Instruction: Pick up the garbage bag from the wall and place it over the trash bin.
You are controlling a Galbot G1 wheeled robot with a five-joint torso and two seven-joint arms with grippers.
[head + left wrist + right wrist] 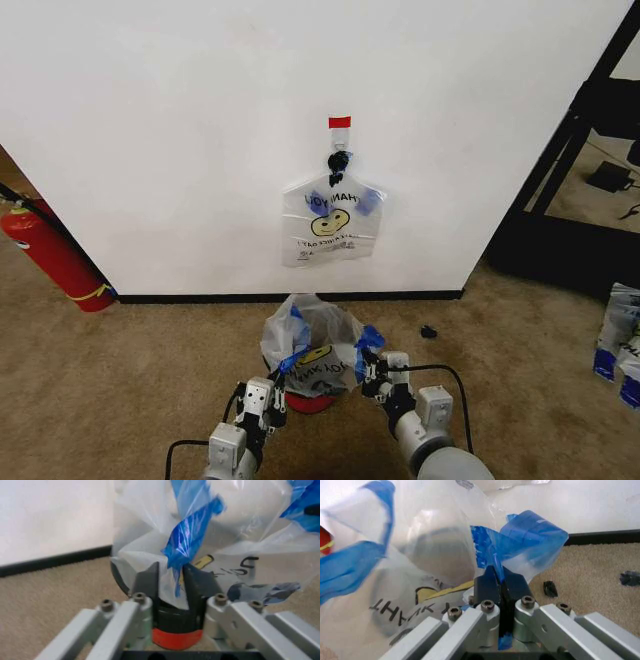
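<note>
The garbage bag [312, 338], clear plastic with a yellow smiley and blue tape patches, is spread over the trash bin [312, 402], whose red base shows below it on the carpet by the wall [180, 150]. My left gripper [280, 380] is partly open at the bag's left blue-taped edge. In the left wrist view its fingers [196, 583] are apart around the film [240, 528] above the black bin [175, 620]. My right gripper [372, 370] is shut on the right blue patch, and its pads [517, 587] are clamped on the tape of the bag [430, 555].
A twin bag [333, 225] hangs from a black hook [338, 160] under a red tape strip [340, 122]. A red fire extinguisher [50, 255] leans at the left. A black shelf frame [575, 140] stands at the right, with a small black object [428, 331] on the carpet.
</note>
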